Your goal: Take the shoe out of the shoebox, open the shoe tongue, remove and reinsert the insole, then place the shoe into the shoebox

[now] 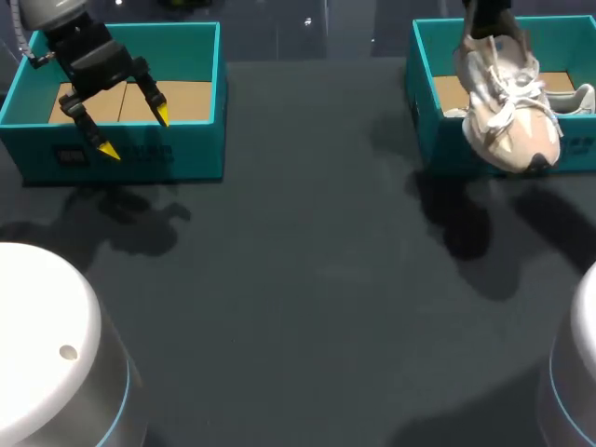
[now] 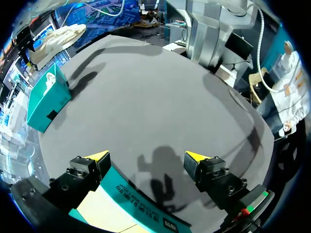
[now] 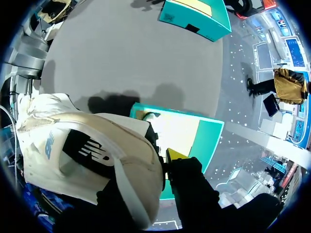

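Right gripper [image 3: 160, 166]: clamped on the sneaker [image 1: 507, 104]. The right wrist view shows one yellow fingertip [image 3: 175, 154] pressed against the shoe's collar; the other finger is hidden behind the upper. The shoe hangs clear of the table [image 1: 307, 279], so the grip is carrying it.

Sneaker: cream upper, white laces, dark patch at the toe. It is tilted heel up and toe down, in front of the near wall of the shoebox [image 1: 428, 112] towards its inner corner. The toe overlaps that wall in the head view; can't tell whether it hangs over the rim or just outside it. Its shadow falls on the table just beside the shoebox's near side. In the right wrist view the shoe [image 3: 92, 150] fills the space beside the finger, with the shoebox [image 3: 206, 133] under and ahead of the gripper.

Shoebox: teal, open top, cardboard-coloured floor; part of a second pale shoe [image 1: 579, 97] lies inside against the outer end.

Left gripper [image 1: 135, 131]: fingers spread wide, nothing between them, well apart from the shoebox at the table's opposite end. It hangs over the near wall of a second teal box [image 1: 200, 140], also open-topped with a cardboard floor. In the left wrist view both yellow tips straddle that wall, gripper [image 2: 146, 156] above it and not touching. The shoebox [image 2: 46, 99] sits far ahead across the table, with the lifted sneaker [image 2: 58, 36] above and beyond it.
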